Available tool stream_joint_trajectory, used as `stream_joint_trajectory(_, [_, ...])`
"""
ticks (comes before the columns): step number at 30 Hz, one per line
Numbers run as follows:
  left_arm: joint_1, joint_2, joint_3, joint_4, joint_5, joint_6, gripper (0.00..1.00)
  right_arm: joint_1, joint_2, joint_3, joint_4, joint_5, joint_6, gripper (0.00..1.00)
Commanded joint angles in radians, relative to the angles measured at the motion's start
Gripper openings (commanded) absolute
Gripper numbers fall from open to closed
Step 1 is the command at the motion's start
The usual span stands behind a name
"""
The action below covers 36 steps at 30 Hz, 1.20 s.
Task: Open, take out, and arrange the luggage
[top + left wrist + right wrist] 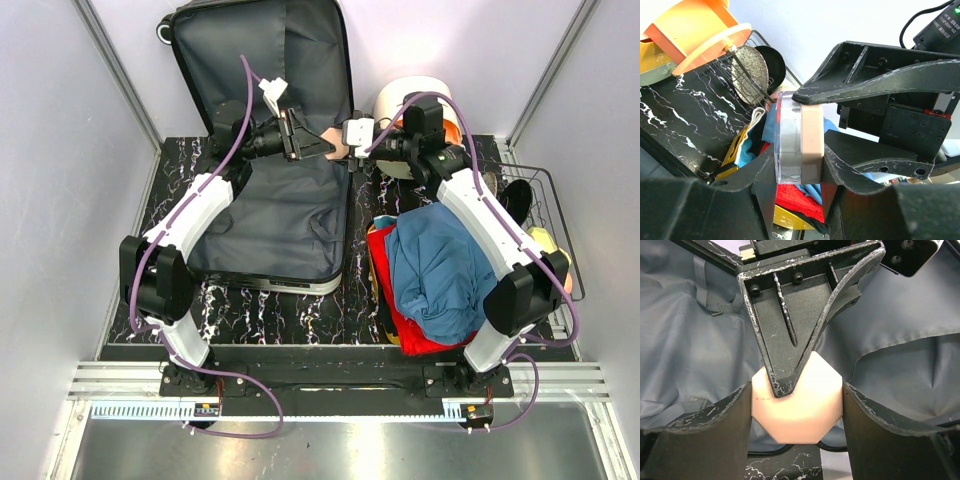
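The luggage [270, 200] lies open on the left of the counter [300, 310], its lid against the far wall. At its right edge, the left fingers [785, 365] and right fingers [705, 435] both pinch one pink octagonal case [797, 415]. The print on the right arm's label [945, 22] is too small to read.

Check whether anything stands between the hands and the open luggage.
Only the pink octagonal case, clamped by both the left hand and the right hand over the luggage's right edge. Nothing else visible lies between them and its grey lining.
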Motion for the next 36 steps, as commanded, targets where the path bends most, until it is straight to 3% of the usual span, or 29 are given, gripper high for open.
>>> stream_joint_trajectory(1, [-0.005,-0.009,0.058,0.043,0.019,0.014,0.0,0.015,0.009,0.052,0.015,0.071,-0.009,0.64])
stream_joint_trajectory(5, [-0.005,-0.011,0.061,0.037,0.018,0.021,0.02,0.017,0.013,0.054,0.018,0.11,-0.015,0.57])
stream_joint_trajectory(6, [-0.004,-0.012,0.06,0.035,0.015,0.023,0.1,0.018,0.011,0.054,0.016,0.113,-0.01,0.53])
stream_joint_trajectory(7, [-0.004,-0.012,0.061,0.034,0.014,0.025,0.29,0.017,0.009,0.057,0.016,0.116,-0.003,0.52])
stream_joint_trajectory(10, [-0.001,-0.016,0.06,0.003,-0.002,0.05,0.6,0.017,0.009,0.075,0.025,0.143,0.062,0.5])
stream_joint_trajectory(16, [0.045,-0.031,0.028,-0.02,-0.048,0.057,0.89,-0.038,0.017,0.106,0.024,0.232,0.217,0.49])
stream_joint_trajectory(17, [0.064,-0.034,0.023,-0.029,-0.056,0.057,0.99,-0.051,0.025,0.115,0.024,0.251,0.284,0.48])
stream_joint_trajectory(26, [0.104,-0.063,-0.023,-0.066,-0.09,0.1,0.99,-0.239,0.117,0.219,0.031,0.467,0.615,0.44])
stream_joint_trajectory(36, [0.108,-0.052,-0.015,-0.068,-0.078,0.097,0.99,-0.285,0.209,0.21,0.173,0.695,0.755,0.42])
